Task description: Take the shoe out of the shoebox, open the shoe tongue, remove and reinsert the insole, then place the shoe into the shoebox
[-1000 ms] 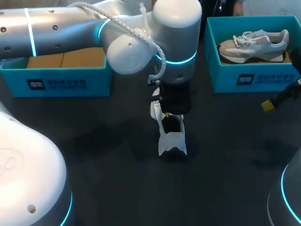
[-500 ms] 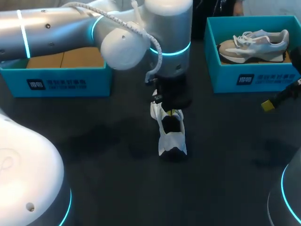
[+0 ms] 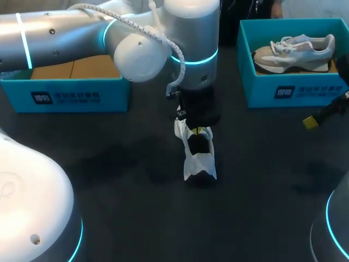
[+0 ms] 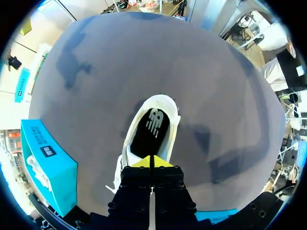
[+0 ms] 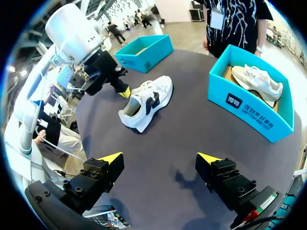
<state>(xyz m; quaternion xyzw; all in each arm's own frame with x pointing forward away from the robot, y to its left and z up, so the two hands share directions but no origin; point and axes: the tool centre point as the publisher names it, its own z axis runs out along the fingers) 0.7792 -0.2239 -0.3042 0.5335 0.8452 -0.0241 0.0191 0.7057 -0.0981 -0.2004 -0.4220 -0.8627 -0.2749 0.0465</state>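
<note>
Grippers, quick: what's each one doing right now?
Left gripper: shut, tips together over the white shoe; whether it pinches anything cannot be told.
Right gripper: open, holding nothing.

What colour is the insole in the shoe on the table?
Black insole with a white mark, clearest in the left wrist view.
</note>
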